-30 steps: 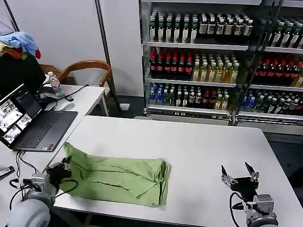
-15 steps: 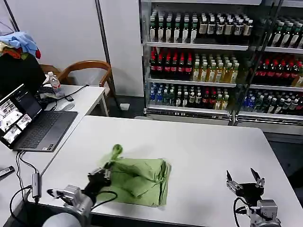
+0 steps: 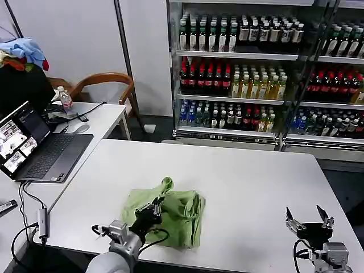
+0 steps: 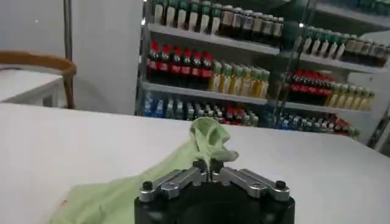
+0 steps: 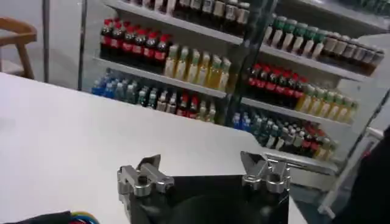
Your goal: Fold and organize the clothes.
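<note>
Surface: white table [image 3: 244,182], drink shelves [image 3: 256,74] behind.
Shirt [image 3: 176,213]: bunched near the table's front edge.
Left gripper [image 4: 211,175]: fingers pinched together on a raised shirt fold.
Right gripper [image 3: 310,219]: fingers spread wide, holding nothing.

I am working in what looks like a lab or demo room dressed up as a shop. Behind my white surface [image 3: 239,170] stand glass-fronted drinks shelves [image 3: 239,74] stocked in neat rows with bottles [image 3: 205,77] of red, yellow, green and dark liquids. To my left a second white desk [image 3: 102,116] carries an open laptop [image 3: 40,148] showing camera feeds, cables, a mouse and a water bottle [image 3: 64,98], with a wooden chair [image 3: 108,82] behind it against plain white walls.
</note>
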